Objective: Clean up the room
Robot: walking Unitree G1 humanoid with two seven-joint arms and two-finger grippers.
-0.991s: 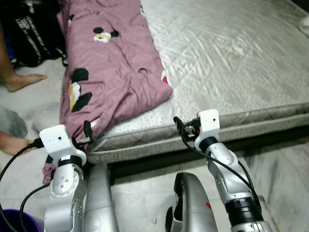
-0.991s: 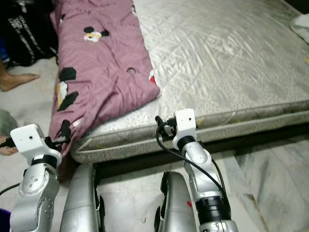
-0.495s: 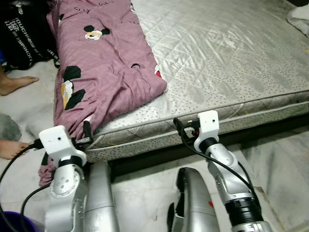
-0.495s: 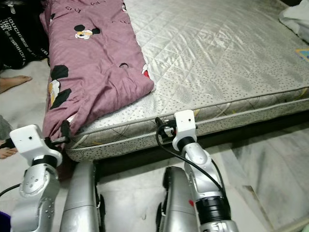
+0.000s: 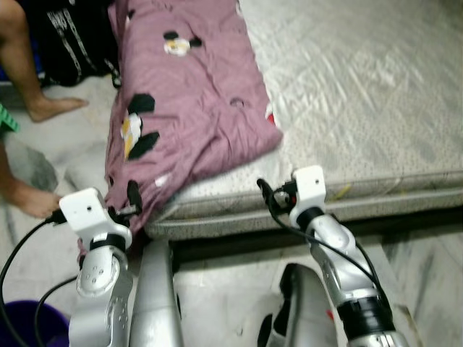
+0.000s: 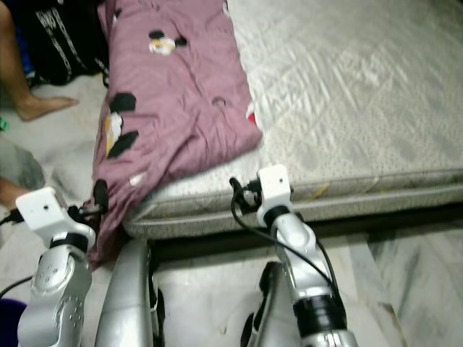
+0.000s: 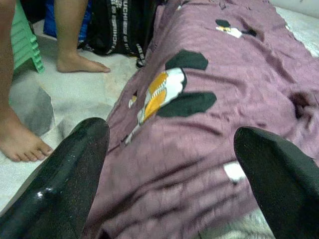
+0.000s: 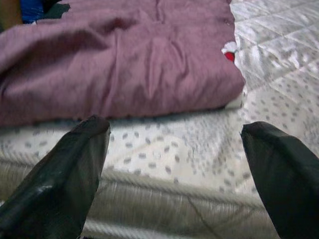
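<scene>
A: Left gripper (image 7: 169, 164) first: its two black fingers (image 7: 60, 184) are spread wide with nothing between them, and it hangs low at the bed's corner. Straight ahead of it, close, lies the mauve cartoon-print blanket (image 5: 188, 108).

B: And where does that blanket sit?

A: Along the left side of the mattress (image 5: 362, 94), its near end spilling over the edge toward the floor, just beyond the left gripper's tips.

B: How will it handle?

A: I judge it soft, limp and fairly light, though bulky; it will sag and trail. The drooping near edge, or a thick fold by the corner, looks like the best place to pinch.

B: The right gripper (image 8: 174, 164)?

A: Also spread, empty, facing the mattress side, with the blanket's folded corner ahead and to its left.

B: Counts?

A: One blanket, one mattress, two grippers. Beyond the left gripper, on the floor, a person's bare feet (image 7: 82, 63), two in the wrist view, plus one black bag (image 7: 119, 27) and one green stool (image 7: 22, 37).
</scene>
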